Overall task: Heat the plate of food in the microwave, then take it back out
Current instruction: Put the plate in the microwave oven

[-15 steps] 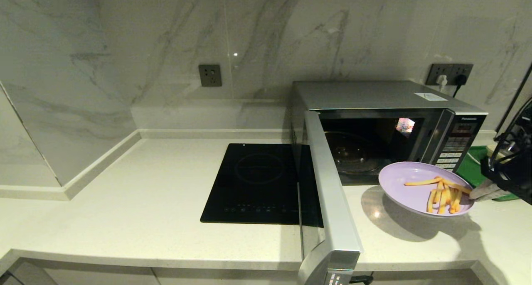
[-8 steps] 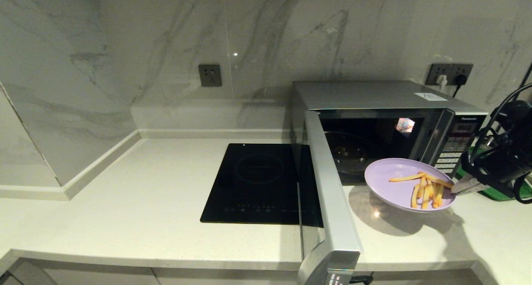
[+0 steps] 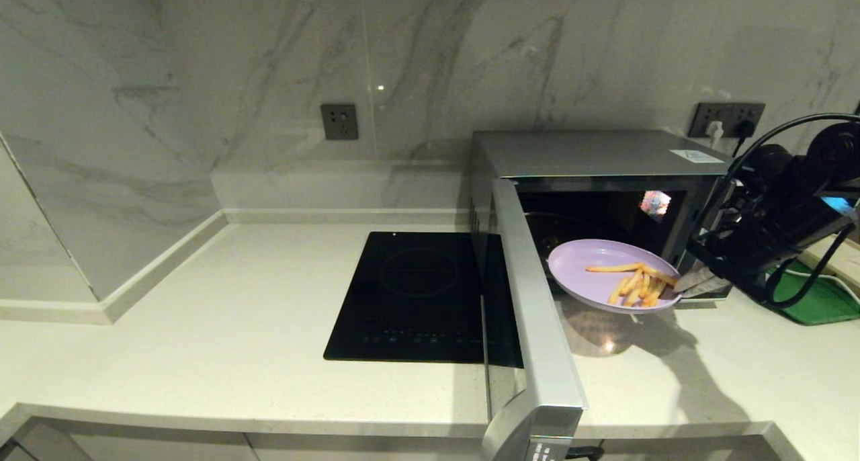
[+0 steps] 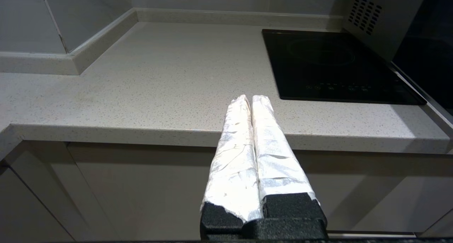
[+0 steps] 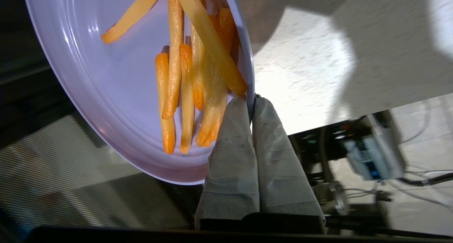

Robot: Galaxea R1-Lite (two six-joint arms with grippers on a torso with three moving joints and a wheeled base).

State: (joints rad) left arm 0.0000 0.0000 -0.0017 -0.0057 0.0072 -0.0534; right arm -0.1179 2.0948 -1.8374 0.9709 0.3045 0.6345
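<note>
Lavender plate of food (image 3: pixel 608 273): rigid, light, likely slick; loose fries may slide. Right gripper (image 3: pixel 680 287) pinches its rim edge at microwave (image 3: pixel 605 155) mouth; left gripper (image 4: pixel 252 98) closed, empty.

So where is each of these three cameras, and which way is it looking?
Head view: high up, looking down at the counter, the open microwave; right gripper shows.
Left wrist view: behind the shut left gripper, facing the cooktop.
Right wrist view: behind fingers pinching the plate of food.
Shared: plate in head and right wrist views.
</note>
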